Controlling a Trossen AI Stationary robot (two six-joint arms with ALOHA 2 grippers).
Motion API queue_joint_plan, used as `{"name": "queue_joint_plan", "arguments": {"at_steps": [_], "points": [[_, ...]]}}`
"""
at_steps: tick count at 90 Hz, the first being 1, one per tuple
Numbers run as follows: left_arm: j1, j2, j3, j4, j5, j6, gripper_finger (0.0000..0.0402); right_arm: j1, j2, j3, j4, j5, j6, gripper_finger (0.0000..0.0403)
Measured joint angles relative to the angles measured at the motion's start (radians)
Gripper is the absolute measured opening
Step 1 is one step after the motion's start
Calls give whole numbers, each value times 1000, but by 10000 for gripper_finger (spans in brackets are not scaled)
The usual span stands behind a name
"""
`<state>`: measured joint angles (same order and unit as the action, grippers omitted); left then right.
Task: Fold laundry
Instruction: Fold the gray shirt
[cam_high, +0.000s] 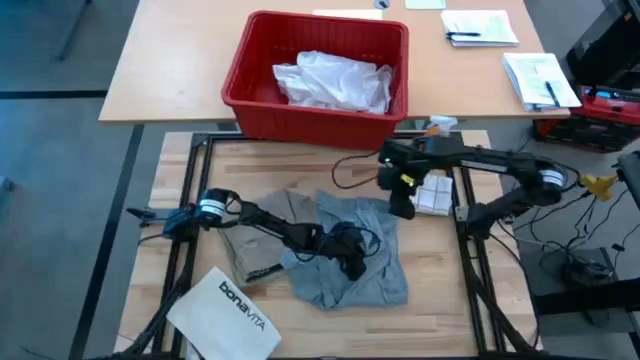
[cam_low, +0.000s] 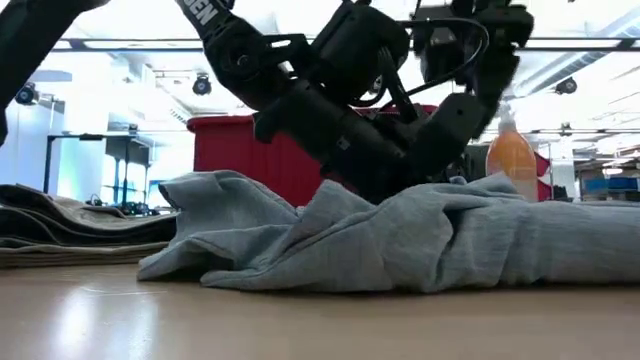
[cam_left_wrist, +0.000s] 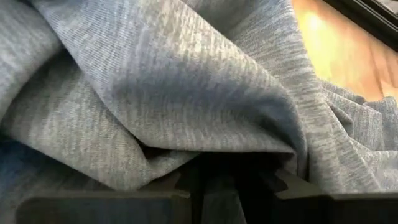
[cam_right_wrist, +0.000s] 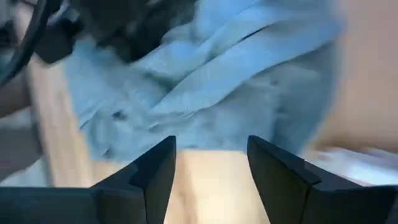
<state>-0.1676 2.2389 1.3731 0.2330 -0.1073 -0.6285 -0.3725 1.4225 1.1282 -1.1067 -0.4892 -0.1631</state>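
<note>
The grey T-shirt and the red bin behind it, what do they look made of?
The grey T-shirt looks like soft heathered knit, probably cotton jersey: fine ribbing, loose folds. The red bin looks like rigid moulded plastic, smooth and slightly glossy.

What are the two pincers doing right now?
Left pincer: down on the grey T-shirt, cannot tell if it grips.
Right pincer: open, holding nothing, above the shirt's edge.

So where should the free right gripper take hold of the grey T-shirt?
Probably the grey T-shirt's far-right edge, coming from above on the right gripper's side. It lies crumpled, with the left gripper buried in its middle, while that edge sits exposed on bare table.
</note>
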Motion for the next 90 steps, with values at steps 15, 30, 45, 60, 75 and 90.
{"name": "queue_joint_plan", "arguments": {"at_steps": [15,30,45,60,75,90], "points": [[-37,0,0,-1,21,11,63,0,84,-124,131,-16,-80,174],[-70,-1,0,-2,22,-3,63,19,104,-220,300,-60,-75,175],[-85,-1,0,-5,22,-10,63,54,99,-290,431,-57,-73,172],[-85,-1,0,-5,22,-15,62,85,100,-322,523,-53,-61,156],[-85,-1,0,-4,21,-18,62,99,100,-331,514,-53,-60,131],[-85,-1,0,-4,21,-19,62,108,106,-374,514,-59,-45,108]]}}
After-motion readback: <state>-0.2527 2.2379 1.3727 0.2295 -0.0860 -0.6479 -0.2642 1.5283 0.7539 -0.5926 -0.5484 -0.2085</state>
